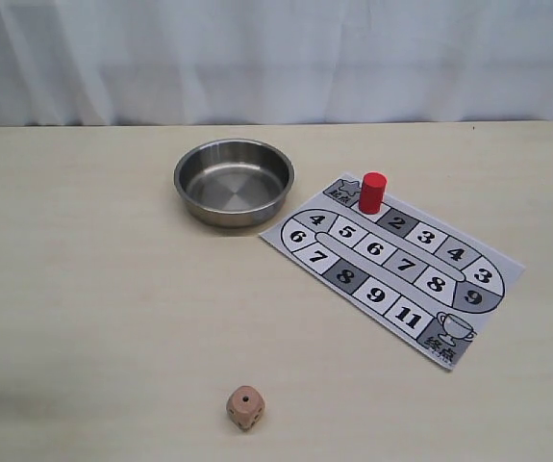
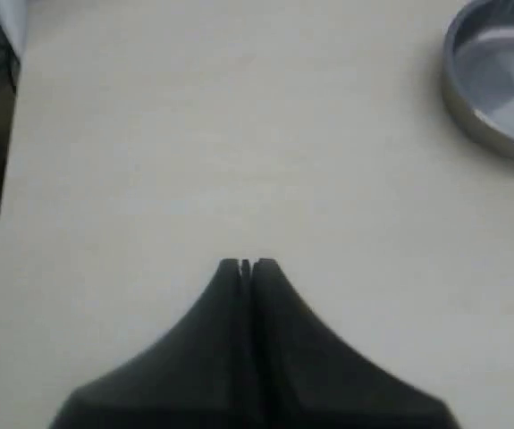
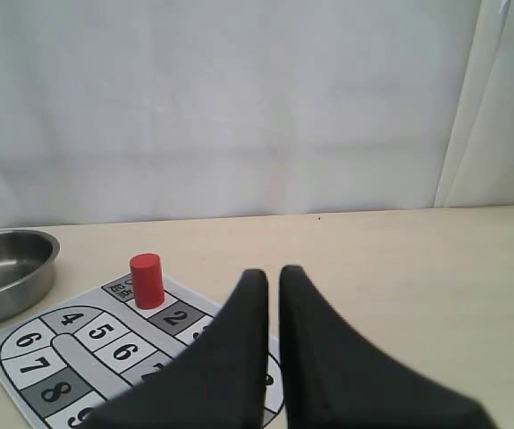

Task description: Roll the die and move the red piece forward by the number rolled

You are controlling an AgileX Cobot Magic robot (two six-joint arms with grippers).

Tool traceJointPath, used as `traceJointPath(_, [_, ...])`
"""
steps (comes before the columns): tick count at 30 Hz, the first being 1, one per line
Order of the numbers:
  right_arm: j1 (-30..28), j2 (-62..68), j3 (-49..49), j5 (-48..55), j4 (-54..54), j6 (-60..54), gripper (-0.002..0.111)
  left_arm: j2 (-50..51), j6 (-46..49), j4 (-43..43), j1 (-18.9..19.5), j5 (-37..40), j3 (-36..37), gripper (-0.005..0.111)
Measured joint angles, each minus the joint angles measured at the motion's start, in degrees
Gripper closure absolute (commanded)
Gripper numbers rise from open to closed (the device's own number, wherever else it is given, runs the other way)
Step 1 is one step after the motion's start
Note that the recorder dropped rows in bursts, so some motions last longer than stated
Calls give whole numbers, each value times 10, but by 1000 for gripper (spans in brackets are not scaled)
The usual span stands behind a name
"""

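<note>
The die (image 1: 245, 408), a small tan wooden cube with one dark pip on top, lies on the table near the front edge. The red piece (image 1: 372, 192) (image 3: 147, 280) stands upright on the board's first square, between the start corner and the grey 2. Neither gripper shows in the exterior view. My left gripper (image 2: 246, 264) is shut and empty over bare table, with the die out of its view. My right gripper (image 3: 268, 273) is held back short of the board, its fingers almost together with nothing between them.
The printed board (image 1: 391, 265) (image 3: 78, 344) of numbered squares lies slanted at the right. An empty steel bowl (image 1: 234, 181) (image 2: 500, 76) (image 3: 6, 268) stands behind it, centre left. A white curtain backs the table. The table's edge shows in the left wrist view.
</note>
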Motion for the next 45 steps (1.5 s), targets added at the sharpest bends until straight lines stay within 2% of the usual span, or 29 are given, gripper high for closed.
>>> traceJointPath(3, [0, 0, 0, 0, 0, 0, 104, -158, 0, 2, 0, 23, 3, 107])
traceJointPath(9, [0, 0, 0, 0, 0, 0, 104, -399, 0, 2, 0, 73, 3, 107])
traceJointPath(18, [0, 0, 0, 0, 0, 0, 104, -575, -2, 1, 0, 92, 3, 107])
traceJointPath(24, [0, 0, 0, 0, 0, 0, 104, -641, -2, -5, 0, 117, 4, 107])
traceJointPath(35, [0, 0, 0, 0, 0, 0, 104, -645, -2, -9, 0, 148, 9, 107])
traceJointPath(39, [0, 0, 0, 0, 0, 0, 104, -645, -2, -10, 0, 148, 9, 107])
traceJointPath(45, [0, 0, 0, 0, 0, 0, 104, -645, -2, -10, 0, 105, 20, 107])
